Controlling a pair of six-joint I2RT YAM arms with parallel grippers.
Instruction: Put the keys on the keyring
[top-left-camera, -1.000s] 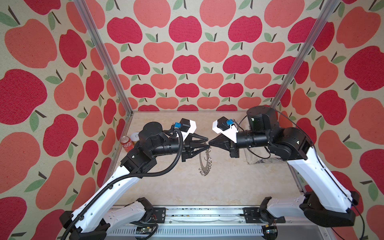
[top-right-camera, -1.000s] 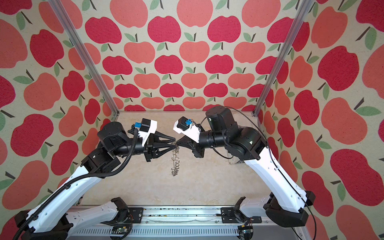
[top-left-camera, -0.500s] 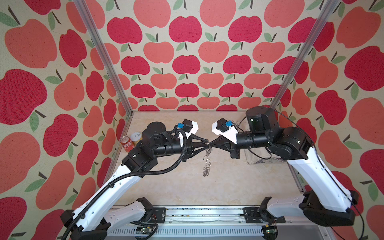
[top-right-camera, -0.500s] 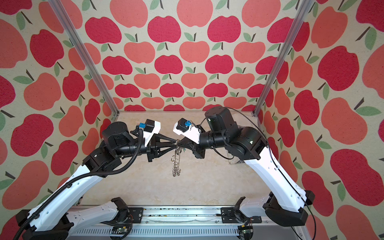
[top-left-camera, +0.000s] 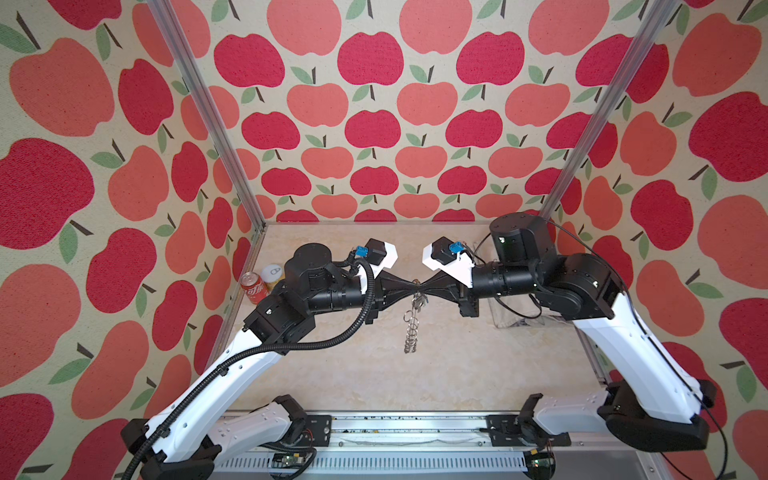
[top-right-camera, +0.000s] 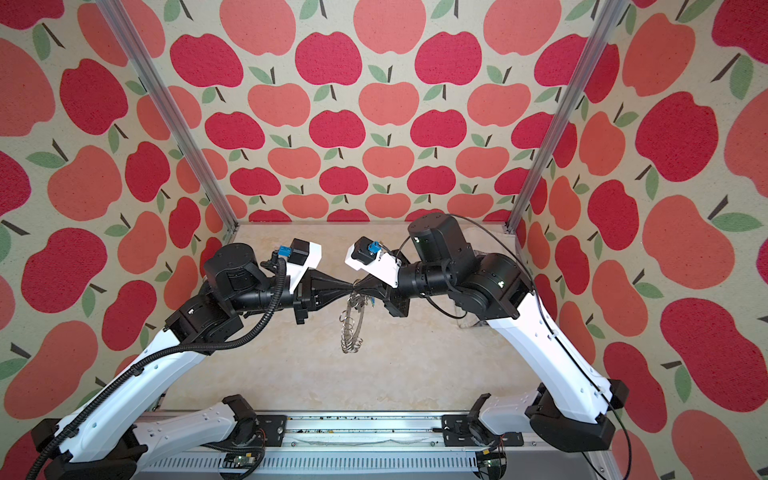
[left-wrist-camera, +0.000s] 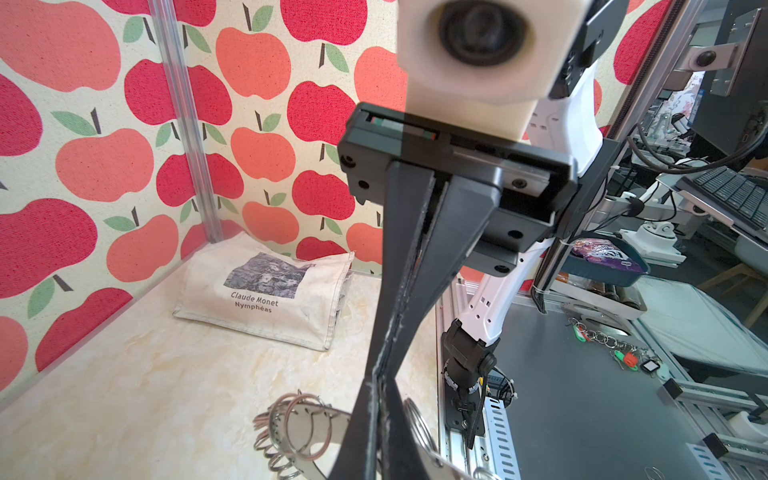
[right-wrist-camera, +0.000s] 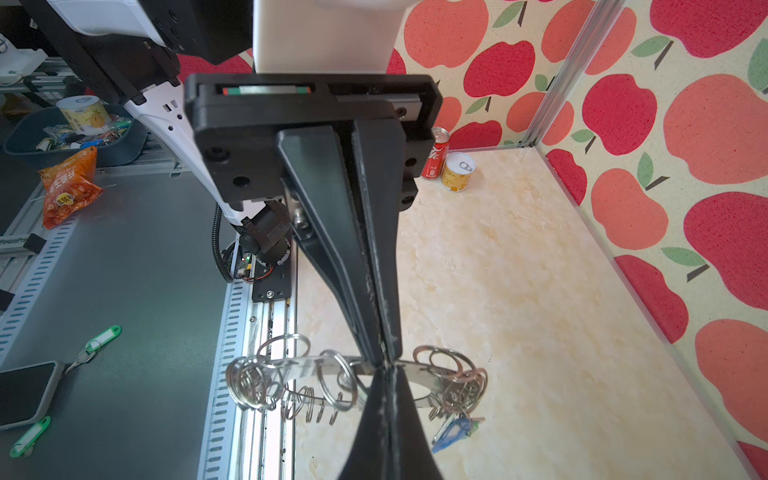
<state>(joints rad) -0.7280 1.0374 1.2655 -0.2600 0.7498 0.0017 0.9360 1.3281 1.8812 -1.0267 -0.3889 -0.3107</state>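
Note:
The keyring (top-left-camera: 410, 328) (top-right-camera: 351, 328) hangs edge-on above the table's middle in both top views, a silver disc fringed with wire rings. My left gripper (top-left-camera: 412, 284) and right gripper (top-left-camera: 422, 284) meet tip to tip at its upper rim, both shut on it. In the right wrist view the right gripper (right-wrist-camera: 388, 372) pinches the disc (right-wrist-camera: 419, 374), with the left fingers (right-wrist-camera: 365, 266) pressed against the same spot from the far side. One of the keys, with a blue tag (right-wrist-camera: 455, 430), dangles from a wire ring. In the left wrist view my left gripper (left-wrist-camera: 380, 380) covers part of the keyring (left-wrist-camera: 314, 416).
A red can (top-left-camera: 252, 286) and a yellow can (top-left-camera: 272, 274) stand by the left wall. A folded cloth bag (left-wrist-camera: 266, 291) lies in the far right corner. Green-tagged keys (right-wrist-camera: 99, 338) lie on the dark surface outside the cell.
My left gripper moved right to meet the right gripper and shut on the keyring's rim. The hanging keyring turned more edge-on. The right arm barely moved.

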